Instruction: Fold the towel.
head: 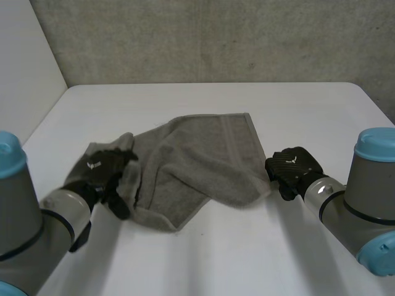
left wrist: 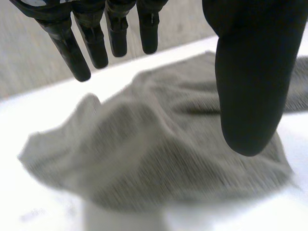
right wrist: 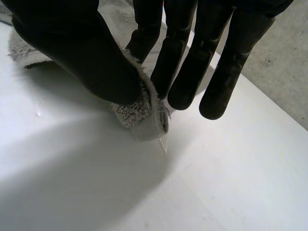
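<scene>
White table (head: 216, 259), towel (head: 203, 160) rumpled: right hand (head: 295, 166) pinches its 3 o'clock corner, left hand (head: 102, 172) slack-fingered over 9 o'clock end; fold seems just starting, left needs a grip next.

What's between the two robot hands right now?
The grey towel spans from the left robot hand to the right robot hand, seen in the head view.

1. In the head view the left hand (head: 99, 174) covers the near-left end of the towel (head: 203, 157).
2. There the right hand (head: 295, 166) shows its back, and its hold on the towel's corner is hidden beneath it.
3. In the left wrist view the towel is blurred.
4. In the right wrist view a small white tag (right wrist: 163, 142) at the pinched corner cannot be read.
5. The left arm (head: 24, 228) and right arm (head: 364, 197) are cut off by the head view's edges.
</scene>
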`<action>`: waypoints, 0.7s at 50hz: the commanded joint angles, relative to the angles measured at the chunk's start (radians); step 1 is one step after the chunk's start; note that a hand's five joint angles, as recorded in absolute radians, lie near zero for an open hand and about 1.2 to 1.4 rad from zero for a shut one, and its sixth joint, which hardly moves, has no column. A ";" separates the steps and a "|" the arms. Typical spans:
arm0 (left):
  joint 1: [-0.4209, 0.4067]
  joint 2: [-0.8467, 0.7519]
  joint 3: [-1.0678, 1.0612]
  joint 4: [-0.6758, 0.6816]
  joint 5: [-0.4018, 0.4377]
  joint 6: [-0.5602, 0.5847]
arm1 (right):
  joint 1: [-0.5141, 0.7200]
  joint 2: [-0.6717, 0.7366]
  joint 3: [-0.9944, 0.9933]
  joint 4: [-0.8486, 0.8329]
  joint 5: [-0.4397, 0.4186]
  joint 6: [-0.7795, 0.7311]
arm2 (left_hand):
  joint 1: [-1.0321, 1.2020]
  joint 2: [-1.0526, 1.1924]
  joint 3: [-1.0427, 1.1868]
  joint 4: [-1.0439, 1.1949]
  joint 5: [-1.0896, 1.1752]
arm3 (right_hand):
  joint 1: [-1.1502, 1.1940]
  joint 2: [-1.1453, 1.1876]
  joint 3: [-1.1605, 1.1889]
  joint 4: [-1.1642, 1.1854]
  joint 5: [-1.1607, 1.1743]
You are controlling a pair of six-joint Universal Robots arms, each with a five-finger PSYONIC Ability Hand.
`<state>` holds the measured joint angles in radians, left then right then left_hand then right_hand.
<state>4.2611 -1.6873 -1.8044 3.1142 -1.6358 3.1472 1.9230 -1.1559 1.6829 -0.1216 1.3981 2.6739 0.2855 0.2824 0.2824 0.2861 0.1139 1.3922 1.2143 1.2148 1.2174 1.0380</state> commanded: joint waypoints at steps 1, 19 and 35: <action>0.025 0.017 0.074 0.010 0.027 0.176 | -0.004 -0.001 0.027 -0.024 0.001 0.000 | -0.051 -0.048 -0.048 -0.052 -0.054 | 0.004 0.182 0.182 0.179 0.184; 0.144 -0.204 0.158 0.044 0.369 0.692 | -0.004 0.002 0.040 -0.038 -0.001 0.000 | 0.104 0.107 0.107 0.104 0.101 | 0.004 0.182 0.182 0.179 0.184; 0.172 -0.316 0.178 0.041 0.396 0.823 | -0.004 0.016 0.040 -0.041 -0.001 -0.002 | 0.254 0.257 0.257 0.253 0.251 | 0.004 0.182 0.182 0.179 0.184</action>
<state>4.4348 -1.9917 -1.6148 3.1500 -1.2373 3.9728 1.9190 -1.1442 1.7246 -0.1620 1.3974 2.6723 0.4245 0.4256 0.4263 0.4261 0.2514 1.3922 1.2142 1.2148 1.2174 1.0380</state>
